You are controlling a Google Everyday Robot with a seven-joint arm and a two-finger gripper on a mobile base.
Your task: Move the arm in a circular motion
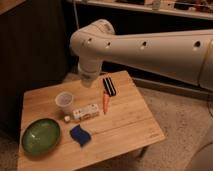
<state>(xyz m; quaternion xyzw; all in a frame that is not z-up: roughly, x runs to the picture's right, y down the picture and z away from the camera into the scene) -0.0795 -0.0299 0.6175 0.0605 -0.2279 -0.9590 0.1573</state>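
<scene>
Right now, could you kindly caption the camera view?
White arm, gripper hanging over wooden table near plastic cup.

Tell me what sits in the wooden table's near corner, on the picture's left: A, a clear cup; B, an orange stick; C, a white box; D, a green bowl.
D: the green bowl fills that corner of the table; the gripper, at the tip of the arm, hangs above the far edge near the cup.

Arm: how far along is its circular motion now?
Done: no finished circle can be seen. In hand: the arm bends down over the table, with the gripper hanging by the orange stick near the back edge. Left: probably most of the circle.
</scene>
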